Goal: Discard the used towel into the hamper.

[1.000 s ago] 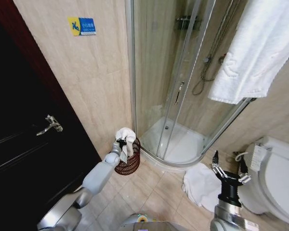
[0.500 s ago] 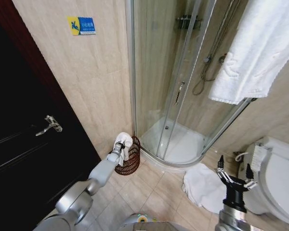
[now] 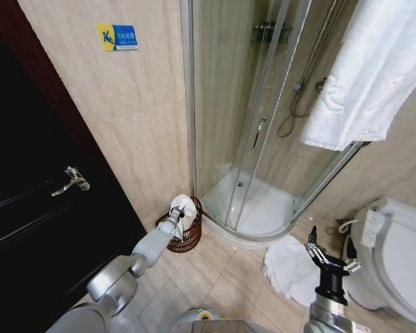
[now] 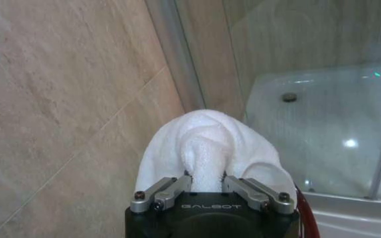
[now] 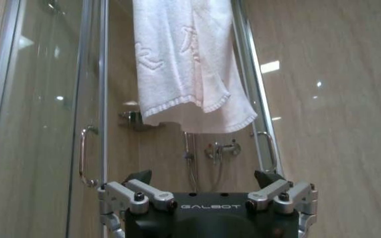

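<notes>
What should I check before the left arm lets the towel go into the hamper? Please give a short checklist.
1. Left gripper jaws shut on the towel: ok.
2. Towel over the hamper opening: ok, seen from the head view.
3. Towel fully below the rim: not ok, it bulges above.
4. Hamper upright beside the shower door: ok.
5. Right gripper open and apart, near the toilet: ok.

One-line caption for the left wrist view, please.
Left gripper shut on a bunched white towel, held beside the shower enclosure, hamper rim just visible.
</notes>
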You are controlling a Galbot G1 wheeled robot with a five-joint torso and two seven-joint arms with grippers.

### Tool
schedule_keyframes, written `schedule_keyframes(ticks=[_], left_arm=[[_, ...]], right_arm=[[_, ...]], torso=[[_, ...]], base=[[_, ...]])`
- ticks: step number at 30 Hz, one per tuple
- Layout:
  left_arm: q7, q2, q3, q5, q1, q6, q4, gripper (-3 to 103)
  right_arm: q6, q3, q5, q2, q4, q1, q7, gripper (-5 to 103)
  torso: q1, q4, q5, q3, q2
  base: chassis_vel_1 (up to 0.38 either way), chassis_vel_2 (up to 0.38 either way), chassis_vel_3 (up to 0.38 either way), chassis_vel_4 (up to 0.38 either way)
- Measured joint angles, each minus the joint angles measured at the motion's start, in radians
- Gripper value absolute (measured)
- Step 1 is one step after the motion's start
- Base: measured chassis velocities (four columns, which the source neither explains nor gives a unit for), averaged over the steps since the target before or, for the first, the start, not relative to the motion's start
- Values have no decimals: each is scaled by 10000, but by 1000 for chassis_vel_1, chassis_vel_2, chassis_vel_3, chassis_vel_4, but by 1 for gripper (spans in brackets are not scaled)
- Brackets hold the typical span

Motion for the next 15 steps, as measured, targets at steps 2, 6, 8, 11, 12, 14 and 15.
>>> schedule_keyframes(ticks=[2, 6, 8, 11, 12, 14, 15], left_arm=[[-6, -16, -66, 10, 64, 1, -11, 10], [-14, 6, -98, 13, 122, 18, -99, 10], [-15, 106, -59, 23, 179, 62, -177, 10], [-12, 186, -45, 165, 277, 72, -222, 10], [-10, 247, -46, 279, 357, 76, -222, 10], [-7, 296, -61, 360, 422, 79, -207, 10], [-6, 337, -112, 439, 499, 85, -166, 10]], right_arm=[[-10, -37, -36, 19, 6, 34, -21, 100], [94, -67, -46, 33, -1, 92, -53, 100], [189, -55, -39, 35, -1, 116, -111, 100], [180, 83, 27, 32, 0, 198, -124, 100], [159, 175, 83, 12, 2, 265, -124, 100], [149, 246, 119, -11, 8, 307, -123, 100], [143, 305, 153, -48, 31, 321, -133, 100]], torso=[[-1, 1, 1, 0, 0], [4, -1, -3, 1, -2], [5, -1, 1, 0, -1], [16, 0, -2, 3, -5], [21, 3, 0, 6, -8], [21, 4, 0, 6, -7], [18, 3, 2, 4, -7]], base=[[-107, 86, 121, -123], [-162, 143, 160, -168], [-205, 211, 214, -220], [-193, 205, 186, -191], [-108, 147, 141, 7], [-108, 115, 97, 7], [-90, 82, 53, 0]])
